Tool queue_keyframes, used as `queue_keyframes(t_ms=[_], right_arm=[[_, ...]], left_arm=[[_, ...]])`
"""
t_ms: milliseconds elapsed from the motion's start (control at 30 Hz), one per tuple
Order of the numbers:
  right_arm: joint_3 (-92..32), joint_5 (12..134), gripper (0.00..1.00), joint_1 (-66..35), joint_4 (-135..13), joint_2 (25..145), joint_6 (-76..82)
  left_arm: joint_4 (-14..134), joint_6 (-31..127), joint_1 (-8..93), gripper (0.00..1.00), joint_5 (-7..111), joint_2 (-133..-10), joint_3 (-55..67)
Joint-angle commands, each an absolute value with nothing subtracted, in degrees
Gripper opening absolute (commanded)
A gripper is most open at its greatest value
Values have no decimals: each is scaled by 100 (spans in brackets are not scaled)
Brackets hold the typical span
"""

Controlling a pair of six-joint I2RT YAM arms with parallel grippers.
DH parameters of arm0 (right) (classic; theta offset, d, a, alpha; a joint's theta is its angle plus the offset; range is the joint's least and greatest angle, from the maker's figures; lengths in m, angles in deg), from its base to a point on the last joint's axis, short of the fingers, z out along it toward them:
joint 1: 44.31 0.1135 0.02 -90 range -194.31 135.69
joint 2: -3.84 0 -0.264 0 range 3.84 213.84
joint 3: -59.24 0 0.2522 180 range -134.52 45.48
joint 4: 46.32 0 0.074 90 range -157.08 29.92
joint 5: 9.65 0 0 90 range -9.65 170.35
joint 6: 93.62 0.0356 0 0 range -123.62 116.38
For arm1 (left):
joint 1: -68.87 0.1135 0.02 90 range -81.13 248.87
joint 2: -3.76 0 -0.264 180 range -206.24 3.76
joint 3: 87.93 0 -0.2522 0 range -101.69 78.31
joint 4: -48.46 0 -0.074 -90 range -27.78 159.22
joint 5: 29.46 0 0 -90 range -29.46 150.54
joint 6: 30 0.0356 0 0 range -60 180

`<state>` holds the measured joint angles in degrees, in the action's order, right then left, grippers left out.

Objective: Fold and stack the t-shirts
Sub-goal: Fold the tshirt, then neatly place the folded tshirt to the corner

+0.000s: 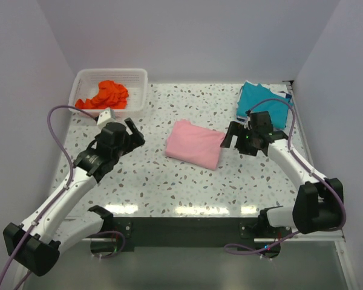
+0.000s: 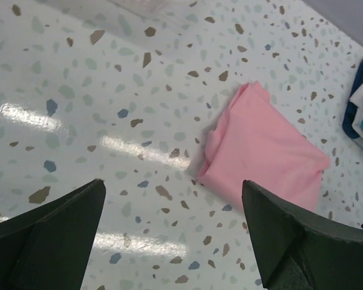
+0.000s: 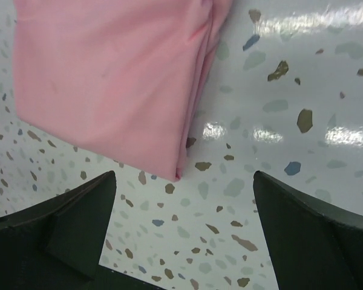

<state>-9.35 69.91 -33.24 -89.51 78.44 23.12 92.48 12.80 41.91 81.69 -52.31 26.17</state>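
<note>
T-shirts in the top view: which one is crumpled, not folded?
The orange-red cloth t-shirt, bunched inside the white plastic mesh basket. The light pink t-shirt and the teal blue t-shirt lie folded flat on the speckled table.

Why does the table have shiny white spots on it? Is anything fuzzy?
Top view: light bounces off the glossy table, leaving white streaks along its near edge. Left wrist view: the same glare makes bright patches left of the pink shirt, and the far top edge looks a bit fuzzy. Right wrist view: glare sits right of the shirt, and the cloth looks sharp.
</note>
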Motion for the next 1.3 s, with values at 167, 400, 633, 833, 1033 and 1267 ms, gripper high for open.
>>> queue_keyframes(t_ms=[167, 400, 633, 833, 1033, 1267], right_arm=[[-330, 6575, 99, -3227, -7986, 8003, 2899], [-400, 7103, 99, -2867, -7723, 8539, 3031], [-629, 7534, 89, -2594, -7467, 9242, 3303], [-691, 7727, 68, -2524, -7213, 9858, 3417], [-620, 7719, 53, -2462, -7001, 10183, 3470], [-769, 7710, 37, -2357, -6992, 10614, 3313]], left_arm=[[10176, 780, 4232, 100, 8788, -4590, 3296], [10449, 586, 4232, 100, 8805, -4440, 3445], [10405, 454, 4232, 100, 8761, -4054, 3639], [10344, 595, 4232, 100, 8621, -4000, 3657], [10309, 692, 4232, 100, 8586, -4097, 3639], [10274, 718, 4232, 100, 8594, -4124, 3621]])
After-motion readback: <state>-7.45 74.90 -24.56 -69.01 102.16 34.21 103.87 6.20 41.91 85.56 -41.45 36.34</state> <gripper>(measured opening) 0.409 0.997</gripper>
